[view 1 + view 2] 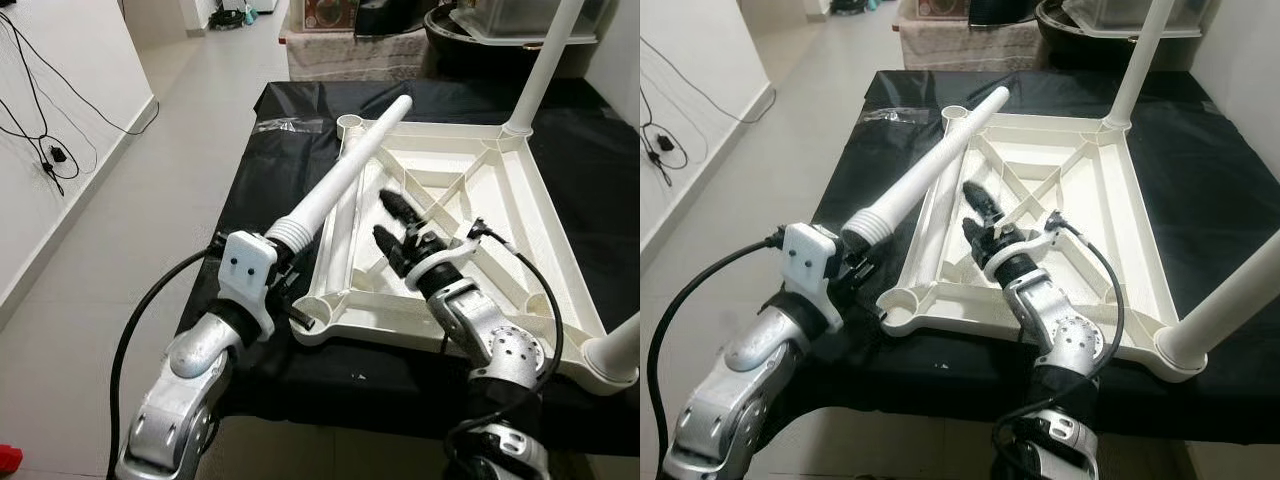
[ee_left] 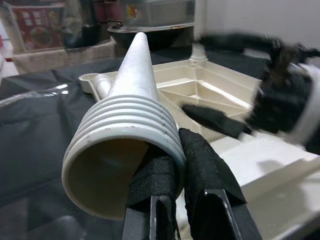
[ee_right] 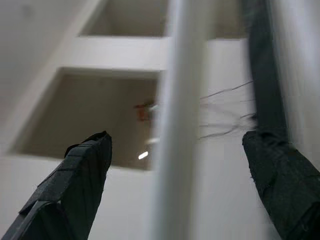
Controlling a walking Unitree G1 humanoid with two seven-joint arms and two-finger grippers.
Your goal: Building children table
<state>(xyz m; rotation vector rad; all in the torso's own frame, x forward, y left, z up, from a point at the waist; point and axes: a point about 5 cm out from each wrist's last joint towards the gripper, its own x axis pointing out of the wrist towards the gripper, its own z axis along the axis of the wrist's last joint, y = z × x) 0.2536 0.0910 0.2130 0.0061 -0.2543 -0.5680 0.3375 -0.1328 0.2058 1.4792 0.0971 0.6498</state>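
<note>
A white table top (image 1: 533, 215) lies upside down on a black-covered surface, its ribs facing up. One leg (image 1: 542, 68) stands in its far right corner and another leg (image 1: 618, 357) stands in the near right corner. My left gripper (image 2: 182, 195) is shut on the ribbed end of a loose white leg (image 1: 340, 180), which slants over the table top's left edge toward the round socket (image 1: 350, 123) at the far left corner. My right gripper (image 1: 395, 227) hovers open over the underside, its fingers (image 3: 75, 185) pointing toward the loose leg.
The black cloth (image 1: 270, 150) covers the work surface, which ends close in front of me. Bare floor (image 1: 150, 200) and a white wall with hanging cables (image 1: 45, 150) lie to the left. A dark basin (image 1: 470, 35) and boxes stand behind the work surface.
</note>
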